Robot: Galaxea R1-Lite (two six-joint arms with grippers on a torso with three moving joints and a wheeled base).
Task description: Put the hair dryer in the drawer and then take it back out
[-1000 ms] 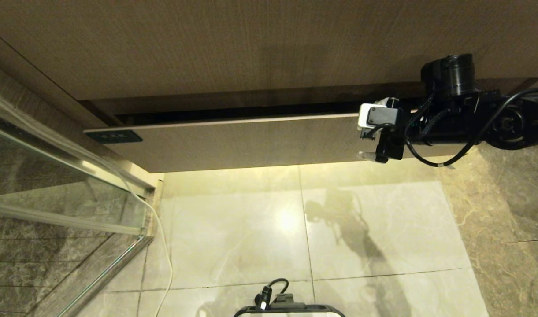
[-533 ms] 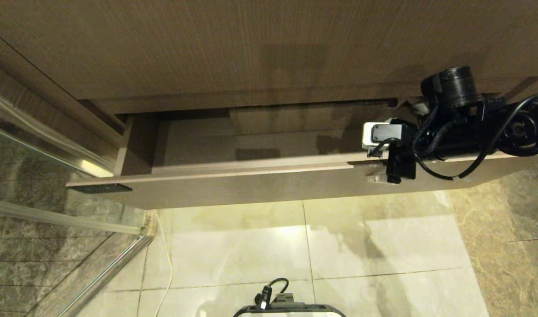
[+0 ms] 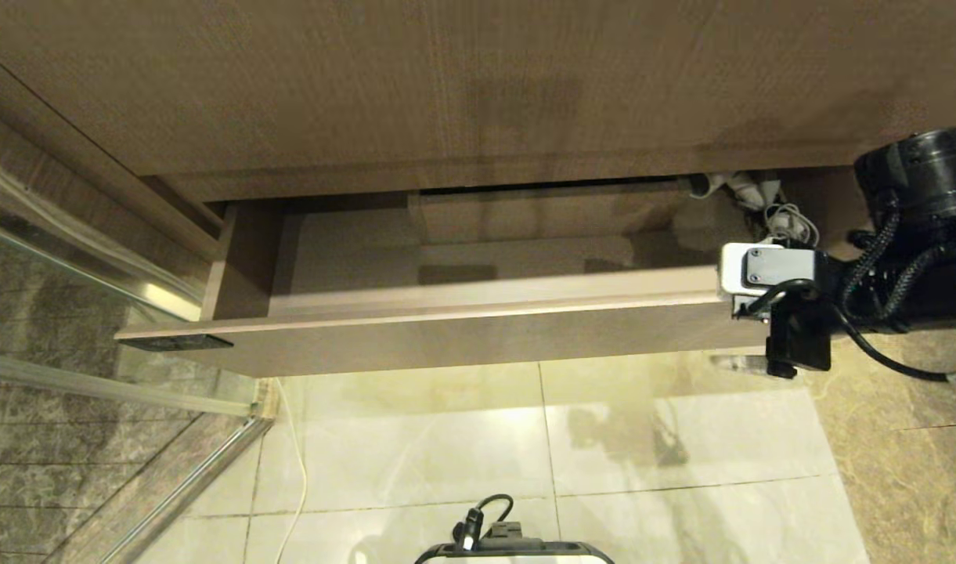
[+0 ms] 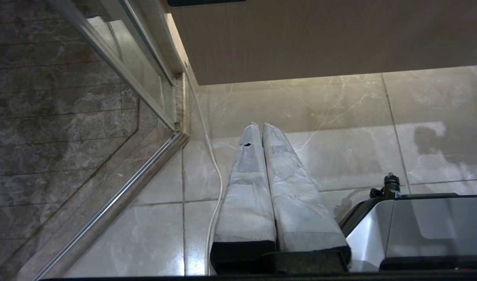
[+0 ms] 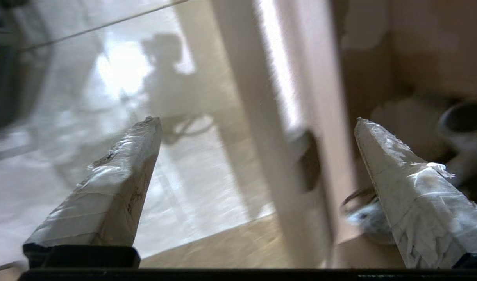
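Note:
The drawer stands pulled out of the wood cabinet, its inside open to view. The hair dryer lies in its back right corner, white, with its coiled cord bunched beside it; it shows only as a blur in the right wrist view. My right gripper is at the right end of the drawer front. It is open and straddles the panel, one finger over the floor and one inside. My left gripper hangs shut and empty above the floor tiles.
A boxed cutout rises at the drawer's mid-back. A glass shower door and its metal rail stand on the left. A white cable runs along the floor beside it. My base is at the near edge.
The drawer has slid out from almost closed to partly open. My right gripper came toward me with its front, then shifted right to its end. The hair dryer has come into view.

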